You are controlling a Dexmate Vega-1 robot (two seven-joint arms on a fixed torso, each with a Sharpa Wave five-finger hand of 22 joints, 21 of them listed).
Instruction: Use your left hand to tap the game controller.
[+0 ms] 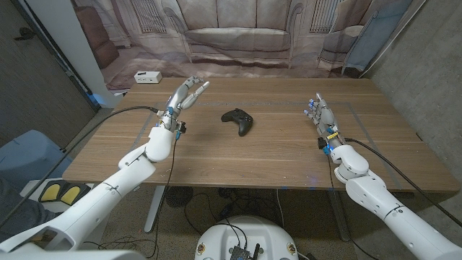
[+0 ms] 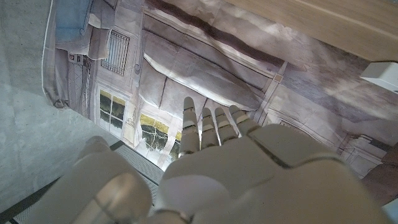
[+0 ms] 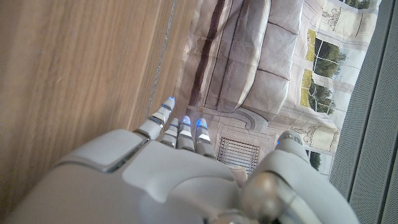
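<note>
Controller: black game controller (image 1: 238, 120) lying mid-table, between the hands, apart from both.
Left hand (image 1: 184, 97): hovering raised, fingers spread, gripping nothing.
Right hand (image 1: 320, 115): hovering on edge, fingers released.
Surface: wooden table (image 1: 274, 155); printed sofa backdrop (image 1: 249, 36) hanging behind.
Head view: showing white box (image 1: 148, 77) at the table's far left corner.
</note>
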